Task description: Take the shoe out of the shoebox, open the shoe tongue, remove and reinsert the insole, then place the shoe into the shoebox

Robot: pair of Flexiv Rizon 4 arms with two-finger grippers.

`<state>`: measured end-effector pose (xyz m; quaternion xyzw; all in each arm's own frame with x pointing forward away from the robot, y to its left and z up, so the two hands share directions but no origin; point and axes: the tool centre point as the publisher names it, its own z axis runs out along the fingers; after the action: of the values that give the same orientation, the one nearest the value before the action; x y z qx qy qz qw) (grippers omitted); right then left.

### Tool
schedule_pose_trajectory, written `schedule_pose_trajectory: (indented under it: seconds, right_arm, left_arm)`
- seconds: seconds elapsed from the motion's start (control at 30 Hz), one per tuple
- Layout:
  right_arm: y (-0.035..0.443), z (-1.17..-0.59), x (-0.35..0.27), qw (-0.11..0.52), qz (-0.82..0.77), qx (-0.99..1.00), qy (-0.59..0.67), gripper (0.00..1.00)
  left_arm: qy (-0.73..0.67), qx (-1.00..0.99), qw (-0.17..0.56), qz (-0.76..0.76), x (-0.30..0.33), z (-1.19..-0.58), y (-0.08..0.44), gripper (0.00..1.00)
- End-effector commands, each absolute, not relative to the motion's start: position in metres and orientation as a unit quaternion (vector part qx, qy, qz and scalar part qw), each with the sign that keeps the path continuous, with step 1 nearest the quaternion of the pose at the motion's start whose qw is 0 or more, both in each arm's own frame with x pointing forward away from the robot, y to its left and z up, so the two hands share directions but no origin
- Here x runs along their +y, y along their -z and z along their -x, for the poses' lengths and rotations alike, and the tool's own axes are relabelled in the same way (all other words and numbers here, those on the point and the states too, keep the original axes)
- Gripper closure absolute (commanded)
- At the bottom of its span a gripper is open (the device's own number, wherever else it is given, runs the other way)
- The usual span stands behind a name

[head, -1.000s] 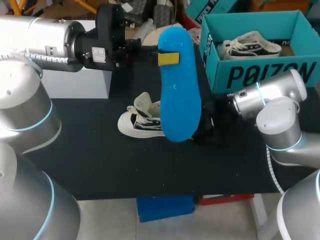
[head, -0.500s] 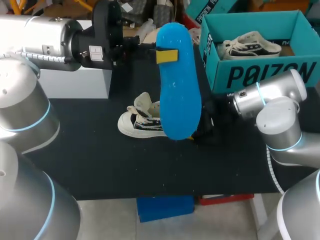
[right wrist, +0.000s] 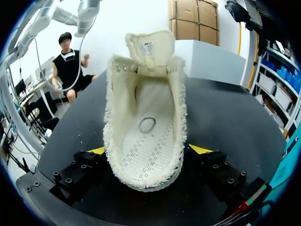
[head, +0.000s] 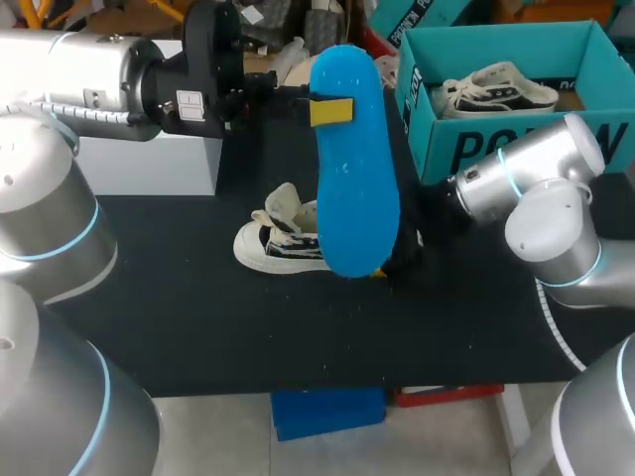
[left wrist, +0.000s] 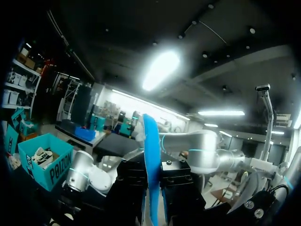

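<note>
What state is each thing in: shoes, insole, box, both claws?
blue insole: out of the shoe, held in the air.
shoe on the table: tongue open, no insole.
shoebox: open.
second shoe: inside the shoebox.
left claw: shut on the blue insole.
right claw: open around the shoe on the table.

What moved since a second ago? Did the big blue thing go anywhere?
The left gripper pulled back a little toward its own side, taking the blue insole along. The right arm lifted its elbow slightly toward the shoebox. Unchanged: the left gripper pinches the insole, the right gripper is open around the shoe's heel on the table.
</note>
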<state>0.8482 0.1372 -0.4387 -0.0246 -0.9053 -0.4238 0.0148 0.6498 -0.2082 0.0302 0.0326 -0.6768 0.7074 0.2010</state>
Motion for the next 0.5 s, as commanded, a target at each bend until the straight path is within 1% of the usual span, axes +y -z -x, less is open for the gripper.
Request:
schedule_pose_trajectory:
  seconds: [0.03, 0.5]
  right_arm:
    - [0.427, -0.842, 0.137, 0.013, 0.037, -0.932, 0.36, 0.0]
    - [0.41, -0.837, 0.141, -0.006, 0.06, -0.982, 0.178, 0.0]
  left_arm:
    - [-0.709, -0.676, 0.199, -0.034, -0.21, -0.649, -0.029, 1.0]
    - [-0.709, -0.676, 0.199, -0.034, -0.21, -0.649, -0.029, 1.0]
